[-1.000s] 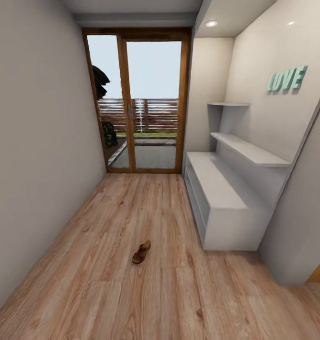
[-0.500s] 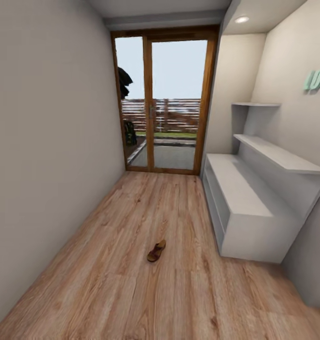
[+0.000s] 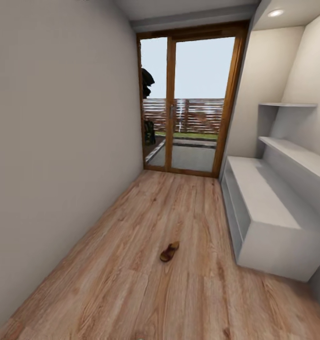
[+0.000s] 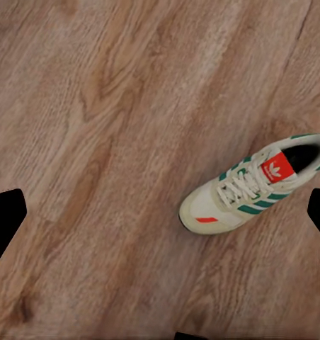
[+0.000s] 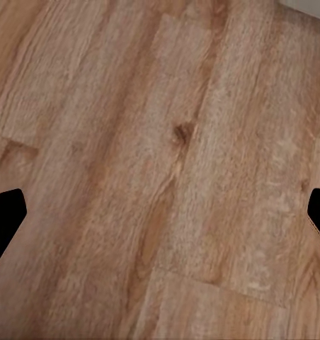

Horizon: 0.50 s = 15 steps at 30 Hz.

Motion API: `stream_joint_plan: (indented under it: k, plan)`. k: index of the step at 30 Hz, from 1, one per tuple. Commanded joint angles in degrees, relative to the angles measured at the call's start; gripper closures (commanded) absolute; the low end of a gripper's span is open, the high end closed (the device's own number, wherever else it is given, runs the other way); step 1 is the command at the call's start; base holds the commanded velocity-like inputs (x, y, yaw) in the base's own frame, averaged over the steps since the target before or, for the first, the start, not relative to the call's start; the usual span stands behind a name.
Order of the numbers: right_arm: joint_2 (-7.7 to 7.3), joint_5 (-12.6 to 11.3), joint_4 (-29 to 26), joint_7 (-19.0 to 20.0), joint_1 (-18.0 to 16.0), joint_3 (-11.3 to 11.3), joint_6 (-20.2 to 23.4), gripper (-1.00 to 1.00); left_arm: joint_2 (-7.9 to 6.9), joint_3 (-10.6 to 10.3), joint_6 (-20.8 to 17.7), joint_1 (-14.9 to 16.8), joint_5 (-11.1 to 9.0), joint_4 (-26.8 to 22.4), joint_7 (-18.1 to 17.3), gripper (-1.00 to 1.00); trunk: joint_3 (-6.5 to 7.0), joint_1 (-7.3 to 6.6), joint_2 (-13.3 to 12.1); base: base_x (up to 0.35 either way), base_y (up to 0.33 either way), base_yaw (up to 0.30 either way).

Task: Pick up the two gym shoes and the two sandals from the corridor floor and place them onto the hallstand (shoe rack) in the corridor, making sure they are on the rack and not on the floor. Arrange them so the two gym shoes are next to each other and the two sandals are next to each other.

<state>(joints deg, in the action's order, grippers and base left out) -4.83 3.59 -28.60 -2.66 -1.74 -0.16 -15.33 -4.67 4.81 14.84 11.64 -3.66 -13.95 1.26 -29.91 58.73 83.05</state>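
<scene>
The corridor floor (image 3: pixel 131 283) runs open from the near edge to the glazed door (image 3: pixel 190 104), bounded by the plain wall (image 3: pixel 51 156) on the left and the hallstand (image 3: pixel 268 222) on the right; the sole obstacle on it in the head view is one sandal (image 3: pixel 169 251), lying near the middle, well apart from both. The hallstand top and its wall shelves (image 3: pixel 299 153) carry nothing. In the left wrist view one gym shoe (image 4: pixel 253 185) lies on bare planks, free on all sides.

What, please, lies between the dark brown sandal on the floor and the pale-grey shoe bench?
Bare wood-grain plank floor between the dark brown sandal and the pale-grey shoe bench, in the head view.
</scene>
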Motion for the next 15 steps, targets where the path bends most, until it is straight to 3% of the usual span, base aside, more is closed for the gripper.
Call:
stream_joint_plan:
  k: [1, 15]
  plan:
    - [0.00, 0.39, 0.04, -0.24, -0.02, -0.01, -0.14, -1.00, 0.01, 0.02, 0.19, 0.05, -0.38, 0.06, -0.03, -1.00, -0.05, 0.00, 0.03, 0.000, -0.243, 0.278]
    - [0.00, 0.38, 0.04, -0.24, -0.01, -0.01, -0.14, -1.00, 0.01, 0.01, 0.17, 0.05, -0.38, 0.06, -0.03, -1.00, -0.05, 0.00, 0.03, 0.000, -0.272, 0.278]
